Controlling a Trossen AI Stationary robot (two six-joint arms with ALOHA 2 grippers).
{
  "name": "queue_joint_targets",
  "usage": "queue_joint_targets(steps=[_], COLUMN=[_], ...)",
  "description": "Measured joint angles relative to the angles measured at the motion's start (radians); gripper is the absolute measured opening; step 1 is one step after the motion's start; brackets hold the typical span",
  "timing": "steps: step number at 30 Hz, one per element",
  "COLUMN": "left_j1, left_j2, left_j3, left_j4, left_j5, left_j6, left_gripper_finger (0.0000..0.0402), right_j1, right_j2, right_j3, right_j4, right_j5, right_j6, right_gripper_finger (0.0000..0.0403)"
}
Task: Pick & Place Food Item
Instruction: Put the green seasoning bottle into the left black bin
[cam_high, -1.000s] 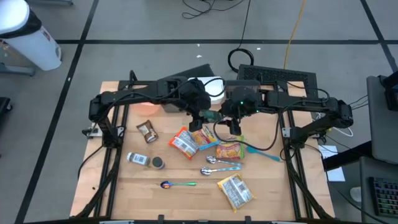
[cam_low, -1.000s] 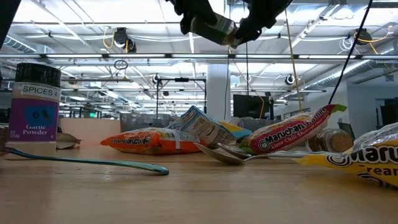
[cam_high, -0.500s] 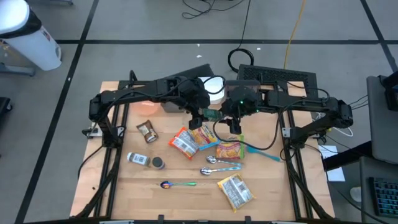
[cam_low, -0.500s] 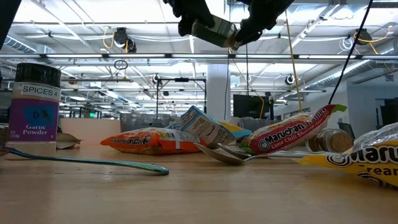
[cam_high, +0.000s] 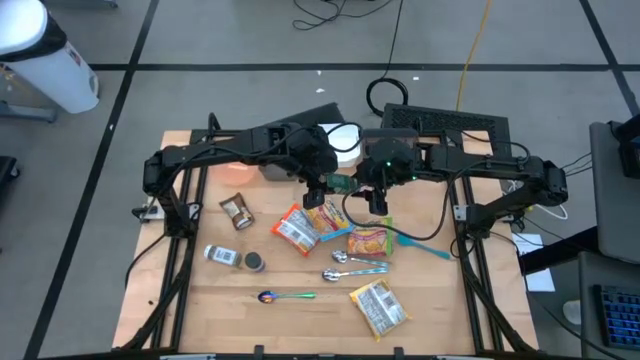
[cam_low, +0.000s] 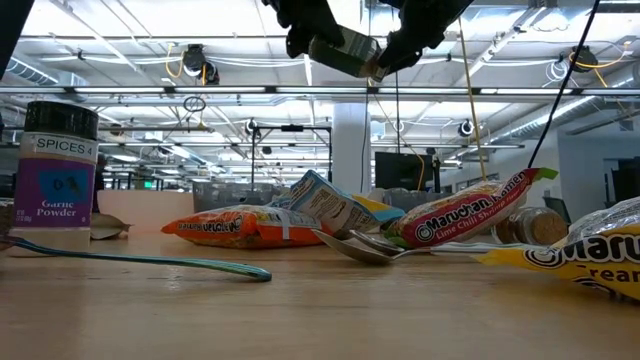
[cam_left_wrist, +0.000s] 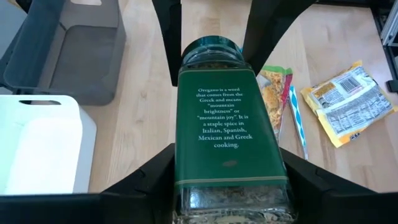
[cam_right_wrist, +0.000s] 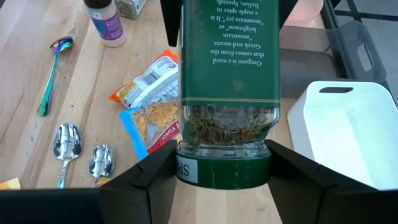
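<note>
Nothing has shifted: left end effector (cam_high: 322, 183) and right end effector (cam_high: 368, 184) both clamp the rectangular green-labelled glass oregano jar (cam_left_wrist: 228, 140).

Green-labelled oregano jar (cam_left_wrist: 225, 130), nearly horizontal, aloft above the table's scattered packets.

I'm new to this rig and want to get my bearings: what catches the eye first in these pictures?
First, the green-labelled oregano jar held in the air between the left gripper and the right gripper, one at each end, above the table's middle. Below it lie ramen packets and metal spoons scattered on the wooden table. A garlic powder jar stands at the low view's left edge.
</note>
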Motion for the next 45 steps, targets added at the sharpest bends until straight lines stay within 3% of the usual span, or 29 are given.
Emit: queue_joint_targets(steps=[7,11,18,23,31,39,45], left_j1=[0.013,0.044,0.16,0.251,0.32,0.28,0.276], left_j2=[-0.004,-0.029,-0.145,-0.243,-0.315,-0.315,-0.35], left_j3=[-0.001,-0.002,-0.002,-0.002,-0.002,-0.142,-0.392], left_j4=[-0.007,-0.009,-0.031,-0.017,0.024,0.051,0.335], left_j5=[0.001,0.019,0.049,0.084,0.269,0.326,0.46], left_j6=[0.023,0.028,0.014,-0.013,-0.073,-0.088,-0.19], left_gripper_finger=[0.0205,0.0205,0.0205,0.0205,0.0205,0.0205,0.0205], right_j1=[0.001,0.0,-0.021,-0.072,-0.104,-0.089,-0.089], right_j2=[-0.014,-0.047,-0.168,-0.257,-0.279,-0.279,-0.285], right_j3=[0.0,0.0,0.0,0.0,-0.004,-0.246,-0.442], right_j4=[0.017,0.022,0.011,0.063,0.116,0.471,0.76], right_j5=[0.017,0.024,0.124,0.123,0.122,0.063,0.014], right_j6=[0.042,0.042,0.043,0.102,0.184,0.359,0.575], right_gripper_finger=[0.0278,0.0301,0.0295,0.0285,0.0281,0.0283,0.0283])
